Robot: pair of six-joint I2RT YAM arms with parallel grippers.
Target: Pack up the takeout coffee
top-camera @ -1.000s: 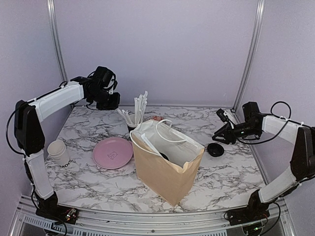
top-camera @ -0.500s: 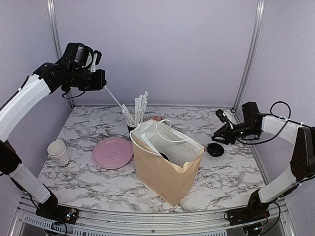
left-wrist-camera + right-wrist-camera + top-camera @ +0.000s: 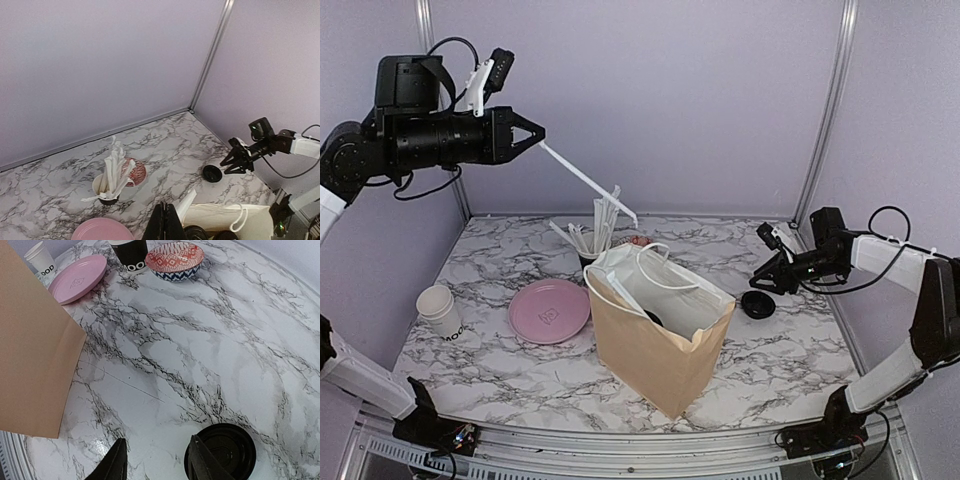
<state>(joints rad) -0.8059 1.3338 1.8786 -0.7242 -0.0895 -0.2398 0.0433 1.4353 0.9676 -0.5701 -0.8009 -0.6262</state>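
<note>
Marble worktop (image 3: 790,380), white with grey veins, carrying everything. Left arm (image 3: 430,145) high over the rear left corner; right arm (image 3: 885,255) low along the right edge.

Brown paper bag (image 3: 650,360) upright in the middle, nearer to the front edge, mouth open, white handles up. Deep inside it two takeout coffees (image 3: 653,318), only their black lids visible through the mouth.

Pink plate (image 3: 549,310) just beside the bag, on the left. Lidless white cups (image 3: 440,312), nested, near the left edge. Black cup of straws (image 3: 129,252) behind the bag, toward the rear edge. Red patterned bowl (image 3: 174,260) just beside that cup.

Left gripper (image 3: 540,137) pressed together, pinching a white straw (image 3: 588,183) that slants down to the right. Right gripper (image 3: 157,440) spread, only bare marble between the fingers, well above a loose black lid (image 3: 757,304) lying flat near the right edge. Not touching the lid.
</note>
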